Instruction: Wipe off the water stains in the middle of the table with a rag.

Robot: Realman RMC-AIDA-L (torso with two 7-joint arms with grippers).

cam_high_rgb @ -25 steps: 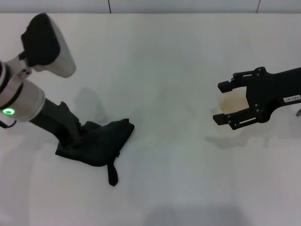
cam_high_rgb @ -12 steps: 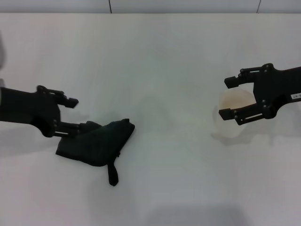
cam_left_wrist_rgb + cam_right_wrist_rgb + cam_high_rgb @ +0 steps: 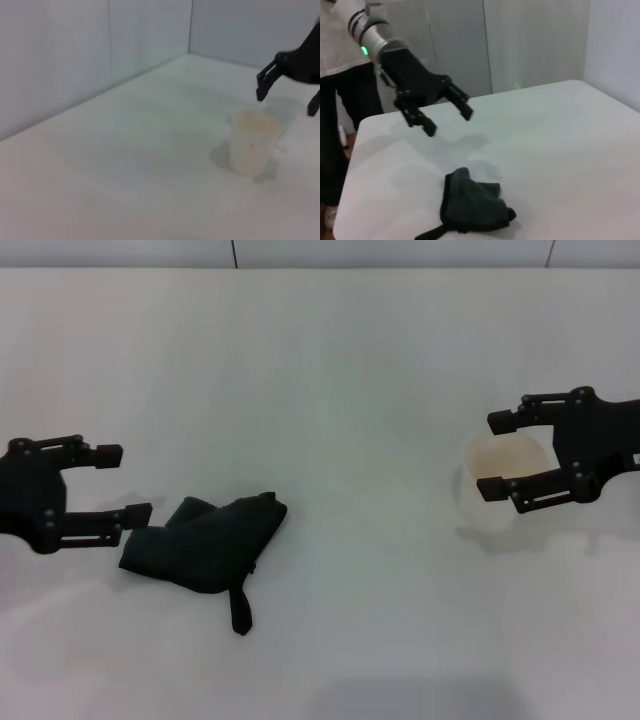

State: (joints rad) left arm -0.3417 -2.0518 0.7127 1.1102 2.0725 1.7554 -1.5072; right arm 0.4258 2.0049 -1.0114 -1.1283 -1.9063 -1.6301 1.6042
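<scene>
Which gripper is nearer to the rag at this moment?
The left. The left gripper is open just beside the rag, at its left edge, not gripping it. The right gripper is open far across the table, above the paper cup.

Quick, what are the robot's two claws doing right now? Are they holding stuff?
Left gripper: open, holding nothing, just beside the rag.
Right gripper: open above the paper cup, not gripping it.

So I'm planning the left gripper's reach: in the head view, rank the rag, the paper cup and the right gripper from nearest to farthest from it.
From the left gripper:
1. Rag, just beside it.
2. Paper cup, far across the table.
3. Right gripper, above the cup, too close to rank apart.
</scene>
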